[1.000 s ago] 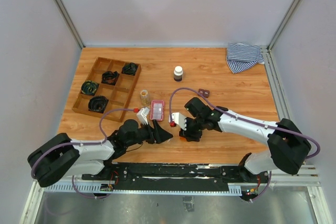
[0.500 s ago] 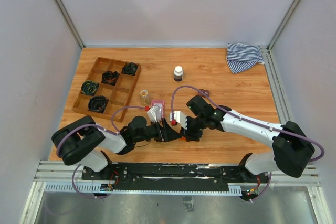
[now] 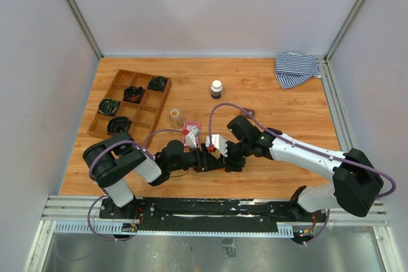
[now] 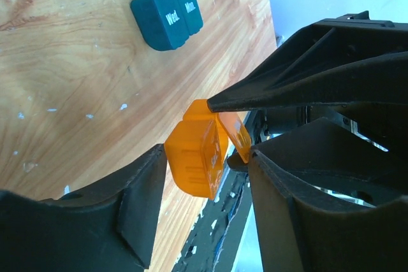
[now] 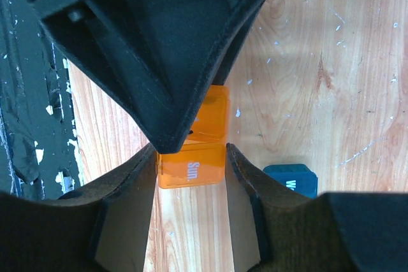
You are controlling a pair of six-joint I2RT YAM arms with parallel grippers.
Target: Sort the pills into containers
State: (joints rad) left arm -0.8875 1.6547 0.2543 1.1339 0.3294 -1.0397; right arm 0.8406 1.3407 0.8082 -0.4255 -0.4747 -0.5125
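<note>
The orange container (image 5: 191, 165), marked "Sun.", sits between the pads of my right gripper (image 5: 191, 157), which is shut on its two sides just above the wood. Its lid (image 4: 239, 133) stands raised. My left gripper (image 4: 205, 151) comes in from the left, turned on its side. One finger (image 4: 143, 195) touches the case body (image 4: 194, 157) and the other touches the lid's edge. In the top view the two grippers (image 3: 213, 157) (image 3: 231, 162) meet near the front edge. A teal container (image 4: 167, 12) lies close by, a pink one (image 3: 190, 127) behind and a brown one (image 3: 247, 113) further back. No pills show.
A wooden tray (image 3: 145, 119) with black coils stands at the back left. A small clear vial (image 3: 174, 117) is beside it and a dark bottle with a white cap (image 3: 217, 88) is mid-table. A striped cloth (image 3: 296, 68) lies at the back right corner.
My left arm has reached to the right, up to the orange container, and its jaws have narrowed round the case and lid. The right gripper has kept its hold in place.
</note>
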